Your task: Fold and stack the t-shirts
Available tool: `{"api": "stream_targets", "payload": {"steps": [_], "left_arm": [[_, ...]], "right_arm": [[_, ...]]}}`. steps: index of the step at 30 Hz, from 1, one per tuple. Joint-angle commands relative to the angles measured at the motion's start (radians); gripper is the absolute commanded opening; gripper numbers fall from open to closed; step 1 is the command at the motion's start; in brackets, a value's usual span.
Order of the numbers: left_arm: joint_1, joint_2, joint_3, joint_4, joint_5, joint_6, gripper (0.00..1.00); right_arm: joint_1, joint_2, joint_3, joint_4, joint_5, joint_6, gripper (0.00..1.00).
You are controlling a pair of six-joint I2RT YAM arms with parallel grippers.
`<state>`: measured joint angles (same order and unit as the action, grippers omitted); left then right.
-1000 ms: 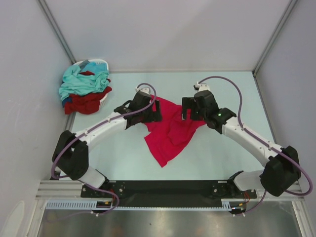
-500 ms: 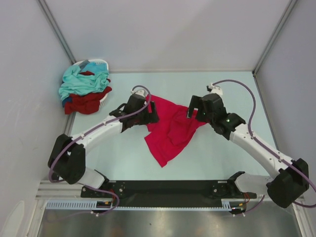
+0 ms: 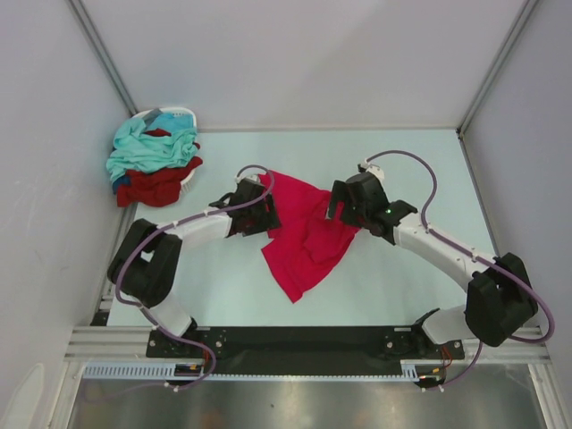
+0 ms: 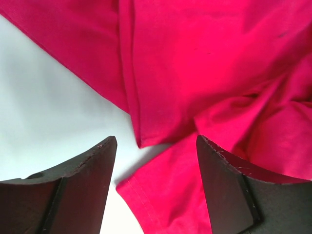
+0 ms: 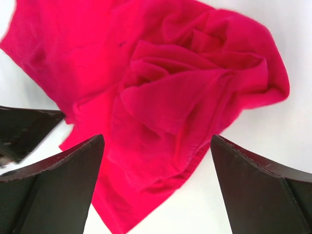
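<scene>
A bright crimson-pink t-shirt (image 3: 308, 234) lies crumpled in the middle of the table. My left gripper (image 3: 268, 217) is open at its left edge; in the left wrist view a hemmed sleeve (image 4: 161, 190) lies between the fingers (image 4: 83, 180). My right gripper (image 3: 338, 207) is open above the shirt's bunched right side (image 5: 185, 97), with cloth between its fingers (image 5: 53, 185). A light teal shirt (image 3: 147, 147), a dark maroon red shirt (image 3: 156, 185) and a bit of dark blue (image 3: 116, 184) are heaped at the back left.
A small white basket (image 3: 174, 113) sits under the heap at the back left corner. Grey walls enclose the table (image 3: 420, 170) on the left, back and right. The black base rail (image 3: 304, 340) runs along the near edge.
My left gripper has drawn back a little along the shirt's left edge. My right gripper moved right, then came back left over the shirt's right side. The shirt has barely shifted.
</scene>
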<state>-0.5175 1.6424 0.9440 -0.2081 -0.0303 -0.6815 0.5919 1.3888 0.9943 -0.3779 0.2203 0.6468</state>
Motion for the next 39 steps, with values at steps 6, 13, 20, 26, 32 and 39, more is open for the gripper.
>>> {"api": "stream_targets", "payload": {"steps": [6, 13, 20, 26, 32, 39], "left_arm": [[0.002, 0.046, -0.01, 0.079, -0.003, -0.044, 0.68], [0.002, 0.077, -0.03, 0.108, 0.007, -0.069, 0.57], [0.002, 0.086, -0.073, 0.114, -0.025, -0.082, 0.52], [0.007, 0.129, -0.077, 0.153, -0.057, -0.101, 0.22], [0.063, 0.051, -0.074, 0.105, -0.053, -0.098, 0.0], [0.163, -0.104, -0.071, 0.061, -0.085, -0.046, 0.0]], "right_arm": [[0.0, 0.012, 0.07, 0.056, 0.002, -0.018, 0.98], [0.08, 0.033, 0.102, 0.048, 0.01, -0.078, 0.99], [0.265, 0.107, 0.138, 0.091, 0.004, -0.259, 0.99], [0.289, 0.147, 0.147, 0.085, 0.031, -0.208, 1.0], [0.318, 0.183, 0.162, 0.157, -0.045, -0.252, 0.98], [0.471, 0.456, 0.418, 0.083, 0.03, -0.391, 0.98]]}}
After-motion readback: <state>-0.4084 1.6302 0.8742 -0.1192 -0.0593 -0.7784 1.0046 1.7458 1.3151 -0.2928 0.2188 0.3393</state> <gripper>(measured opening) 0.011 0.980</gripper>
